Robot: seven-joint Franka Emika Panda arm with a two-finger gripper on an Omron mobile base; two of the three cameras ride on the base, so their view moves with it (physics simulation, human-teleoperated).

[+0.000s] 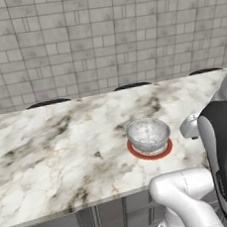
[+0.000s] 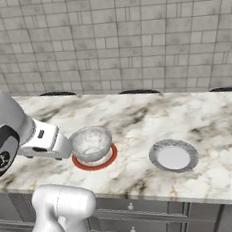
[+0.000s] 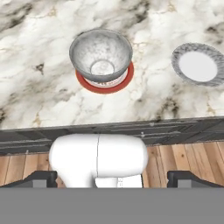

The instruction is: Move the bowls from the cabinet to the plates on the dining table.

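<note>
A grey-white marble bowl (image 1: pixel 147 133) (image 2: pixel 91 143) (image 3: pixel 101 54) sits upright on the red-orange plate (image 1: pixel 150 154) (image 2: pixel 95 162) (image 3: pixel 104 85), near the front edge of the dining table (image 1: pixel 49 147) (image 2: pixel 214 123) (image 3: pixel 39 39). To its right lies the pale grey-white plate (image 2: pixel 173 156) (image 3: pixel 198 65), with nothing on it. My gripper (image 3: pixel 113 179) is open, its fingertips (image 3: pixel 40 178) far apart with nothing between them. It hangs back from the table's front edge, over the floor, facing the bowl. The cabinet is out of view.
A grey tiled wall (image 1: pixel 102 37) rises behind the table. Dark rounded seat tops (image 1: pixel 48 102) (image 2: pixel 138 91) show along the far edge. Grey panelled fronts with small knobs (image 2: pixel 130 206) run below the top. Wooden floor (image 3: pixel 188 153) lies in front.
</note>
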